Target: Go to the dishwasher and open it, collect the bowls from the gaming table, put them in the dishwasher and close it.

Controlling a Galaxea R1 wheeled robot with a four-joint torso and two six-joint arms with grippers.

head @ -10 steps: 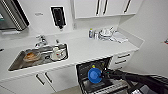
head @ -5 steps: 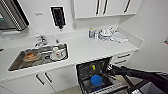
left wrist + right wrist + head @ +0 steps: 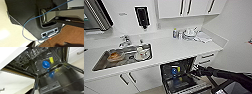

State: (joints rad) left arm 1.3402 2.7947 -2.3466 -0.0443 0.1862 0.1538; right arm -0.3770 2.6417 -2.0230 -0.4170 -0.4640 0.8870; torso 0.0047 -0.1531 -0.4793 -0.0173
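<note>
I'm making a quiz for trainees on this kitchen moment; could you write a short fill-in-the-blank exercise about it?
1. The dishwasher door is ____.
2. Inside it sits a bowl coloured ____.
3. The sink is set into the counter to the picture's ____ of the dishwasher in the head view.

Missing words: open; blue; left

The white countertop (image 3: 166,51) carries a bottle (image 3: 174,33), stacked dishes (image 3: 190,33) and a cloth (image 3: 203,37).
</note>
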